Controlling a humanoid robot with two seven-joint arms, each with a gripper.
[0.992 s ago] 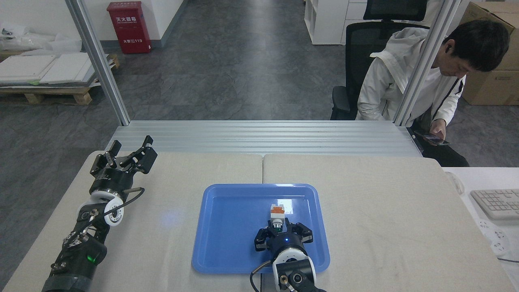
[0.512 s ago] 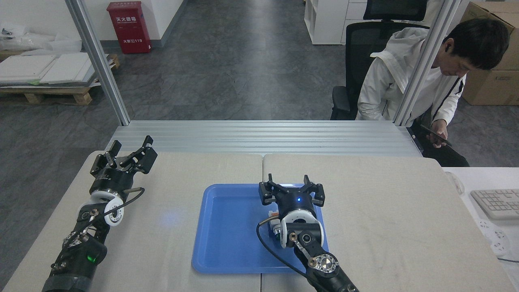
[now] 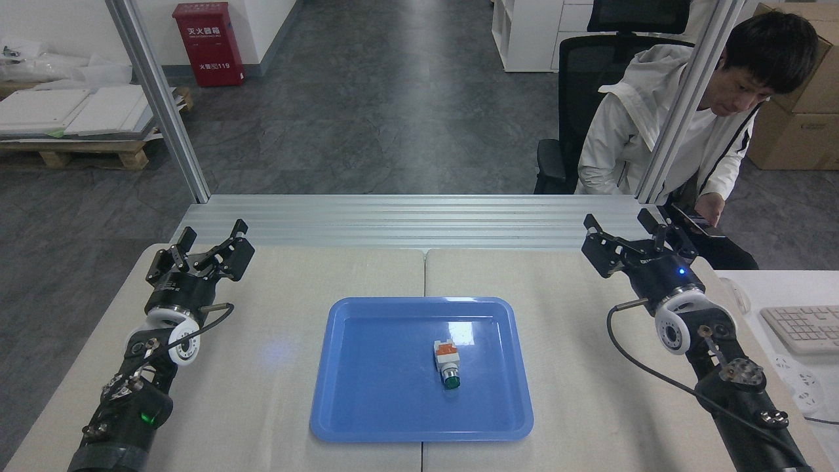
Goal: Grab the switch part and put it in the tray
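Observation:
The switch part lies on its side inside the blue tray, right of the tray's middle, with its green button end toward me and its orange piece away. Nothing touches it. My right gripper hovers open over the table's far right corner, well away from the tray. Over the far left corner my left gripper is open too, with nothing between its fingers.
A person in a white jacket sits beyond the far right corner holding a phone. A keyboard lies on a white desk at right. Aluminium posts rise at the back rail.
My right gripper let go of the switch part in the tray, rose and swung away to the far right corner. The switch part now lies free. The left arm stayed still.

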